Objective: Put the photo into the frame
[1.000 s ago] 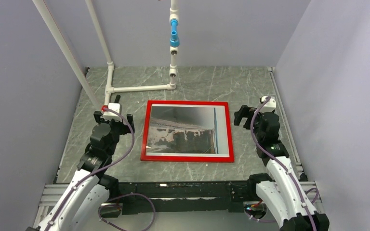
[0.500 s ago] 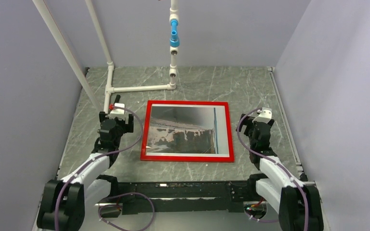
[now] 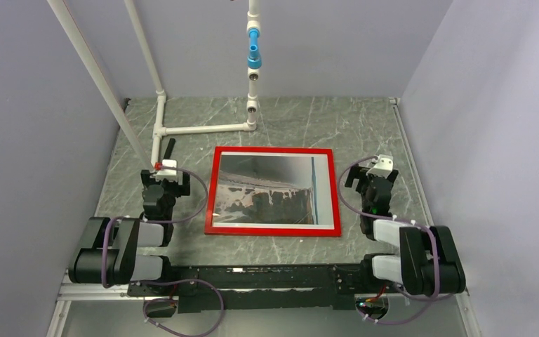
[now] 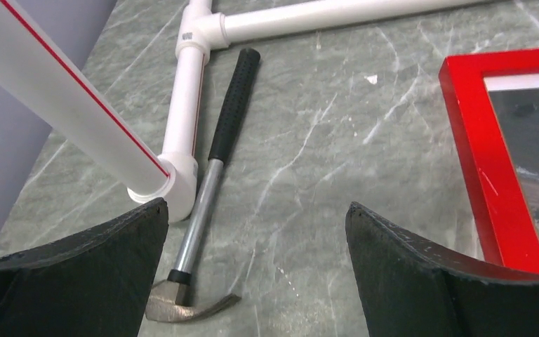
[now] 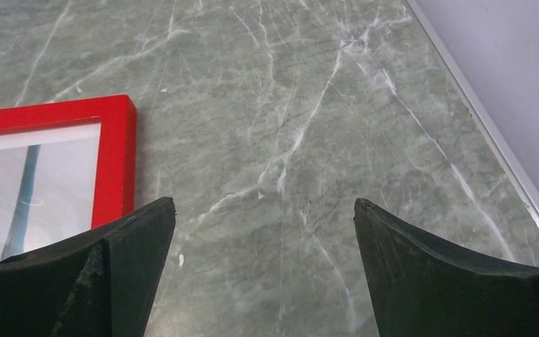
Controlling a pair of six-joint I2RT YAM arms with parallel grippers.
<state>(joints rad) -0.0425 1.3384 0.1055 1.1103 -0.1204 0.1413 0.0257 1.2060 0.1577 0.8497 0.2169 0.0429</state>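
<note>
The frame [image 3: 272, 232] lies flat in the middle of the table, red face up. Inside it sits the photo [image 3: 270, 196], dark grey-brown picture up, under a glossy reflecting surface. My left gripper [image 3: 164, 174] hangs left of the frame, open and holding nothing. In the left wrist view its gripper [image 4: 256, 207] is over bare table, with the frame's red border [image 4: 488, 168] and the photo [image 4: 537, 140] to the right. My right gripper [image 3: 370, 177] is right of the frame, open and holding nothing. The right wrist view shows its gripper [image 5: 265, 203] over bare table, the frame's corner [image 5: 116, 161] to the left.
A hammer [image 4: 214, 165] lies on the table just ahead of the left gripper, its head near the left finger. White pipes [image 3: 203, 129] form a stand behind it, with a blue fitting [image 3: 253, 55] overhead. Grey walls enclose the table [image 3: 365, 126] on three sides.
Both arms have folded back toward their bases and lowered, upper links now lying near the front edge. The grippers stayed open beside the frame. The frame and photo have not moved.
</note>
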